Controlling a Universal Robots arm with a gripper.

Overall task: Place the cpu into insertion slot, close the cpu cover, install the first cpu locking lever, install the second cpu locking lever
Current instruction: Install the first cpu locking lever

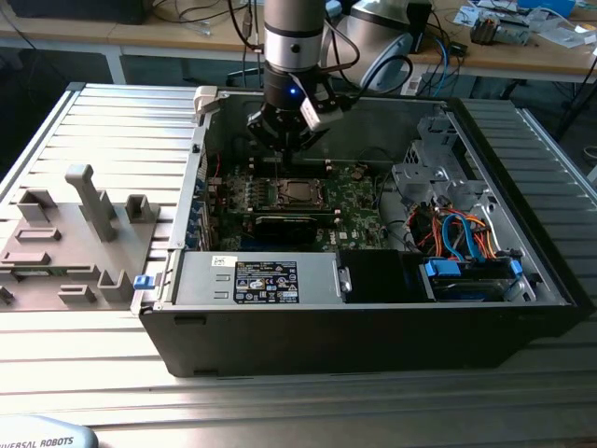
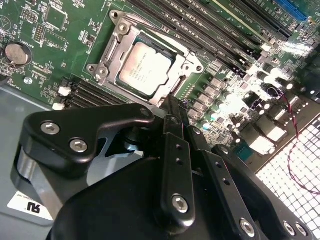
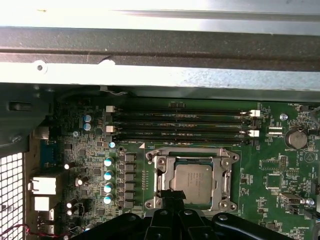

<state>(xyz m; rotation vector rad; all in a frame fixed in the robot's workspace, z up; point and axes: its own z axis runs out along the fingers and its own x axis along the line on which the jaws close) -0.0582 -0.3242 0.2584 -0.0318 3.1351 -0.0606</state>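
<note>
Exterior view first: the arm hangs straight down into the open computer case [image 1: 522, 308], and the gripper [image 1: 283, 157] sits just above the green motherboard [image 1: 359, 219], right at the 12 o'clock edge of the insertion slot [image 1: 297, 193]. From the gripper, the slot lies toward 6 o'clock in this picture, and the power supply [image 1: 261, 280] with its label sits further on at 6 o'clock, against the case's near wall. Over at 9 o'clock, right beside the case, a grey fixture block [image 1: 75, 233] stands on the ribbed table [image 1: 103, 112].

Now the second wrist view, and there it is: the cpu [image 2: 146, 69] is lying flat inside the slot, silver top facing up, with the cpu cover [image 2: 116, 42] framing it all round, its window showing the chip. The black fingers [image 2: 172, 122] come together into one narrow tip with no gap between them, clenched, nothing pinched in them, and that tip rests right at the edge of the cover frame.

First wrist view agrees: the cpu [image 3: 193, 182] is seated, the frame is down around it, the closed fingertips [image 3: 172, 196] touch the frame's edge, and the memory slots [image 3: 180, 125] run alongside the socket.
</note>
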